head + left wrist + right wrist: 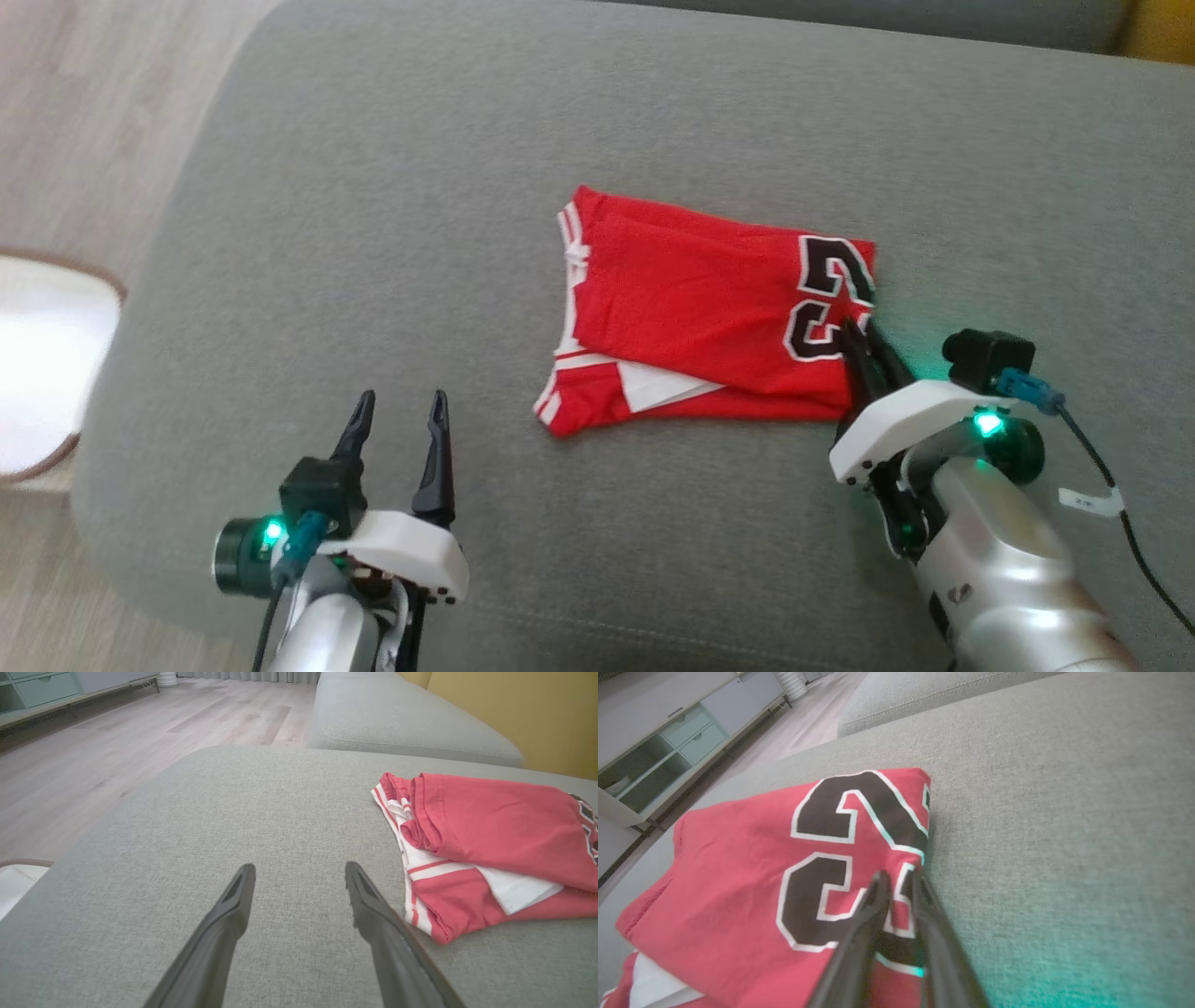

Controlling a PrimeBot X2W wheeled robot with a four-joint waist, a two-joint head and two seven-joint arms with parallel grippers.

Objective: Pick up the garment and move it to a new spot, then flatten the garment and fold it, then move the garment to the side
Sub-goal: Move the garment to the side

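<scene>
Red garment (700,317), trimmed in white and bearing a black numeral, lies folded at the middle of a grey sofa cushion (373,187). Nearest the camera, the left gripper (402,399) hovers over bare upholstery, fingers spread wide and holding nothing. Further on, the right gripper (861,329) meets the garment's right edge at the numeral, fingers set narrow; whether they pinch the cloth cannot be told. Beyond lie a second cushion (397,723) and a wood floor (140,742).
</scene>
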